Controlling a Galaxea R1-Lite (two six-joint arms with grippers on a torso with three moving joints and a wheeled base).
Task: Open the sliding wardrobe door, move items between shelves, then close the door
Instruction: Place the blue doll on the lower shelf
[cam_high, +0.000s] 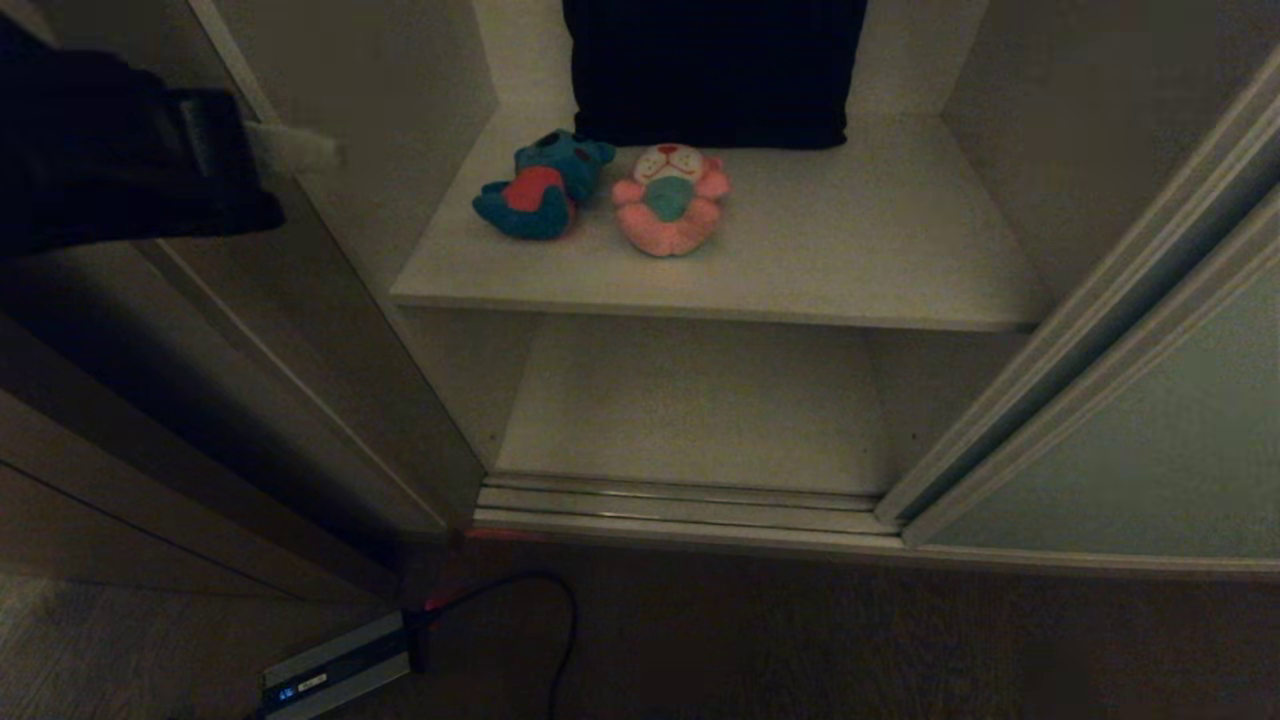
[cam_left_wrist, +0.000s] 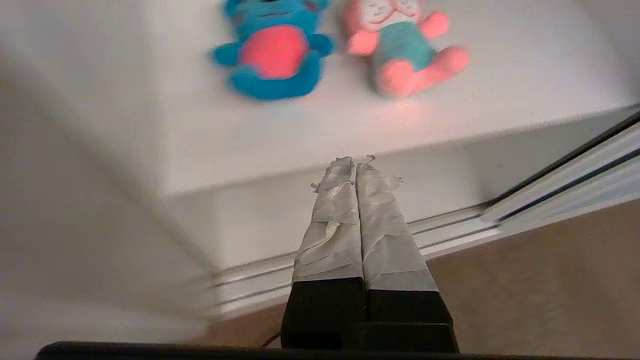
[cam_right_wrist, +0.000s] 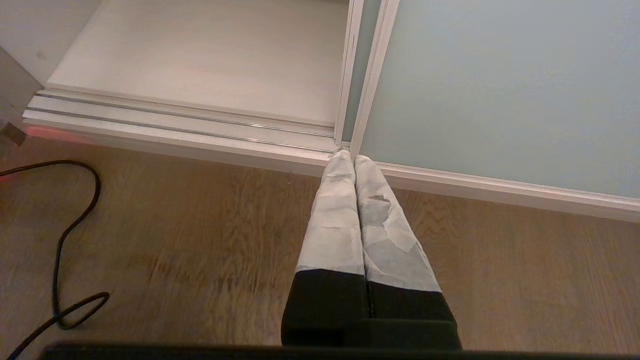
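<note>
L gripper (cam_left_wrist: 356, 161) pinched together, empty; blue toy (cam_left_wrist: 272, 55) ahead on upper shelf (cam_left_wrist: 150, 125), nearer than R gripper (cam_right_wrist: 347, 156), also closed, empty.

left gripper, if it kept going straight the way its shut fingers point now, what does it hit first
Probably the front edge of the upper shelf: the left gripper aims there with nothing in between. Depth is unclear, so it might clear the edge and reach the blue plush toy, or the pink plush toy beside it.

You find no text, label, brand or number that can be read here; the small lit marks on the flat device (cam_high: 335, 668) on the floor are too tiny to make out.
</note>
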